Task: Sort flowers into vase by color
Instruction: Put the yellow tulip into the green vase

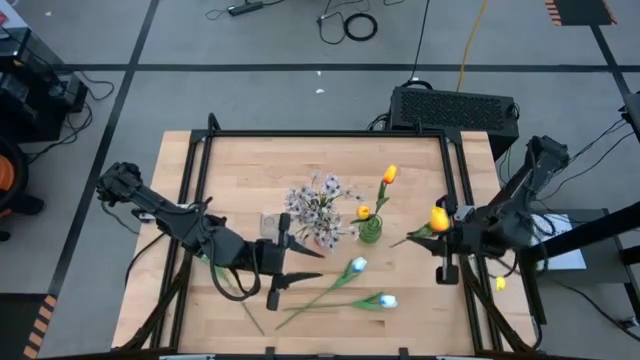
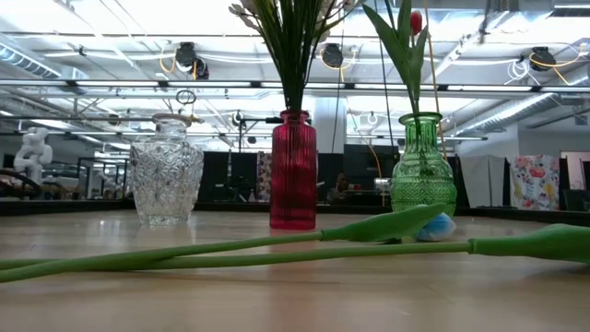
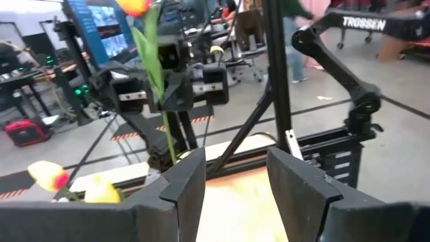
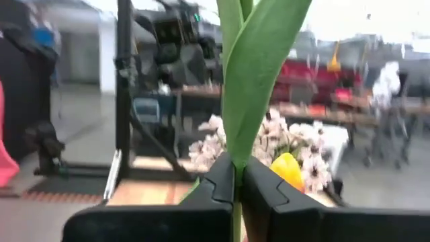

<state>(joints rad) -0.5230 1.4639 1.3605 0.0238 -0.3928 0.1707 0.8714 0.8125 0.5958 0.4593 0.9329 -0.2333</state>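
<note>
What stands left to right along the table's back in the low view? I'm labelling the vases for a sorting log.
Clear cut-glass vase → red ribbed vase holding green stems → green glass vase holding a tulip stem.

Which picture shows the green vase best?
The low view: the green vase stands whole, side-on, with stems inside. The high view shows only its mouth from above. Neither wrist view shows it clearly.

The word "TROSSEN" stands in white letters on the right arm (image 3: 349, 40).
</note>
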